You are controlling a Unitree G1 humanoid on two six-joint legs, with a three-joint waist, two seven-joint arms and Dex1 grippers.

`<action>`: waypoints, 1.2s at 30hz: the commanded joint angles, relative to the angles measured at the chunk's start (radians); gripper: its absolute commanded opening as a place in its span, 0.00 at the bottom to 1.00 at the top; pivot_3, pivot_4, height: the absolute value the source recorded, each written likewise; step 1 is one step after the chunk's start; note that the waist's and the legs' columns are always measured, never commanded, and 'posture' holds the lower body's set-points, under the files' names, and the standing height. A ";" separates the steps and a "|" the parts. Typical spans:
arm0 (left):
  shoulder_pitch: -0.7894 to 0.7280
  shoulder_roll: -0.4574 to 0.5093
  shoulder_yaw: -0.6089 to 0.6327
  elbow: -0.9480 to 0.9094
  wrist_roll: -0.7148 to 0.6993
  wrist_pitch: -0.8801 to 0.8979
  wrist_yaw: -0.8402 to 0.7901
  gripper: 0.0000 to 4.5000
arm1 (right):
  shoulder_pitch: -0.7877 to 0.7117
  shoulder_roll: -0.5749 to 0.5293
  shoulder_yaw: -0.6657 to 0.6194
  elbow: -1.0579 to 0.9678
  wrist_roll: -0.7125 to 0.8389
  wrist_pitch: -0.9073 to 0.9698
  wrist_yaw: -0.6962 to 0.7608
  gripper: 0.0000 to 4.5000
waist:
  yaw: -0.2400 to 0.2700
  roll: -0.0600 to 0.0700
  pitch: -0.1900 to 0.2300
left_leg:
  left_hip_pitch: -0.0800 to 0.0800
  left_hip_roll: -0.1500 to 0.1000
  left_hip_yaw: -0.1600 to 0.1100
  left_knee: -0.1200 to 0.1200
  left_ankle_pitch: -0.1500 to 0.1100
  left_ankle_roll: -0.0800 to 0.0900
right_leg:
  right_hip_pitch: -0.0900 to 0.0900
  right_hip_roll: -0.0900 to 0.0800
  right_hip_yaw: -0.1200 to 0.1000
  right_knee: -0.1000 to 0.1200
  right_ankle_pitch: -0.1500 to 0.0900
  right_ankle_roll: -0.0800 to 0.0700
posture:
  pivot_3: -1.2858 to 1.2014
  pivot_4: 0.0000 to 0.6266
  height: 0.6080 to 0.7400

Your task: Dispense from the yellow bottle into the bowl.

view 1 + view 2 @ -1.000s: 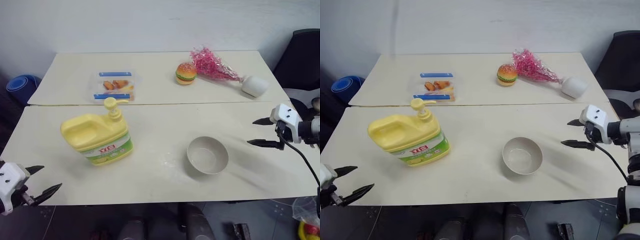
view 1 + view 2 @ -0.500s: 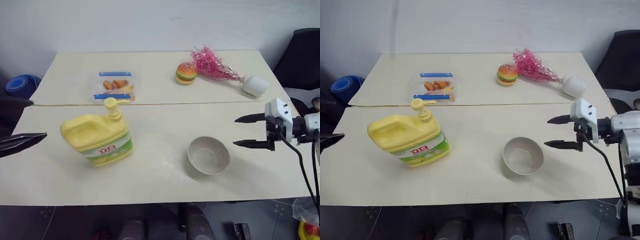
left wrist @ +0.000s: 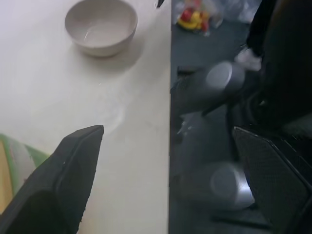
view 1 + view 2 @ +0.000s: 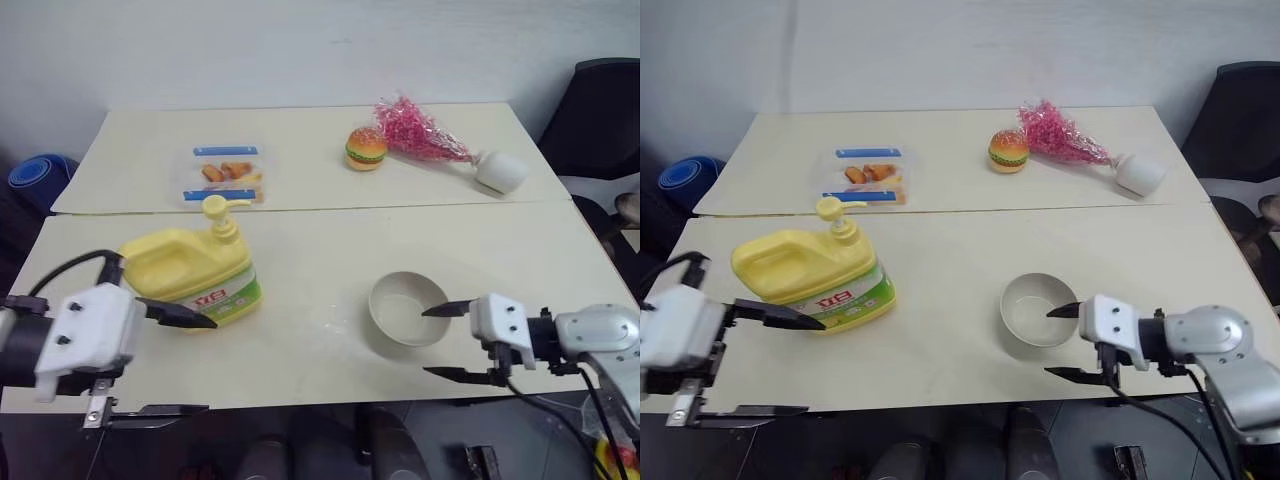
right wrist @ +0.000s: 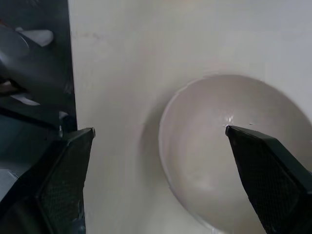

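The yellow bottle (image 4: 190, 280) stands upright on the left of the near table, its pump spout pointing right. The off-white bowl (image 4: 405, 308) sits to its right, near the front edge. My left gripper (image 4: 208, 365) is open and holds nothing. It hangs at the table's front edge, with its upper finger just in front of the bottle's label. My right gripper (image 4: 425, 342) is also open and holds nothing. Its upper fingertip is at the bowl's right rim and its lower one is just short of the table edge. The bowl (image 5: 234, 156) lies ahead in the right wrist view.
On the far table lie a clear food box (image 4: 228, 172) with blue strips, a toy burger (image 4: 365, 148) and a white vase (image 4: 497, 172) with pink flowers. A black chair (image 4: 600, 110) stands at the right, and a blue roll (image 4: 30, 175) is on the floor at the left.
My left gripper swung right and up from the left edge, ending in front of the bottle. My right gripper drew left and back toward the front edge, ending at the bowl.
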 commanded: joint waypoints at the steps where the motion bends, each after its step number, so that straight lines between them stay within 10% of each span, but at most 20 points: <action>1: -0.047 -0.014 -0.064 0.014 0.017 -0.040 0.042 1.00 | 0.014 0.046 0.041 -0.017 -0.037 -0.029 -0.076 1.00 | 0.000 -0.002 0.000 | 0.001 0.000 0.000 0.000 0.000 0.000 | 0.000 0.000 0.000 0.001 0.000 0.000 | 0.52 0.24 1.00; 7: -0.128 -0.017 -0.131 0.026 -0.023 -0.010 0.099 1.00 | -0.002 0.093 0.118 0.065 -0.161 -0.144 -0.172 0.96 | 0.001 -0.004 -0.001 | 0.001 0.001 0.000 0.000 0.000 0.000 | 0.000 0.001 0.001 0.003 0.001 -0.001 | 0.52 0.24 1.00; 15: -0.197 -0.015 -0.204 0.027 -0.023 -0.015 0.134 1.00 | -0.032 0.113 0.165 0.167 -0.208 -0.197 -0.209 0.40 | 0.001 -0.004 -0.001 | -0.001 0.001 0.000 0.000 0.000 0.002 | 0.000 0.001 0.000 0.002 0.001 -0.001 | 0.52 0.24 1.00; 23: -0.238 -0.009 -0.229 0.032 -0.038 0.004 0.147 1.00 | -0.035 0.121 0.181 0.183 -0.214 -0.226 -0.210 0.40 | 0.001 -0.004 -0.001 | -0.001 0.001 0.000 0.000 0.000 0.002 | 0.000 0.001 0.000 0.003 0.001 -0.001 | 0.52 0.24 1.00; 31: -0.283 -0.006 -0.251 0.054 -0.039 0.010 0.159 1.00 | -0.071 0.144 0.209 0.226 -0.229 -0.280 -0.204 0.00 | 0.001 -0.004 -0.001 | -0.001 0.001 0.000 0.000 0.000 0.002 | 0.000 0.001 0.000 0.003 0.001 0.000 | 0.52 0.24 1.00; 36: -0.359 -0.009 -0.230 0.095 -0.108 0.058 0.193 1.00 | -0.155 0.113 0.213 0.201 -0.193 -0.260 -0.133 0.00 | 0.000 -0.004 -0.001 | 0.000 0.002 0.000 0.000 0.000 0.001 | 0.000 0.002 0.000 0.003 0.001 0.000 | 0.52 0.24 1.00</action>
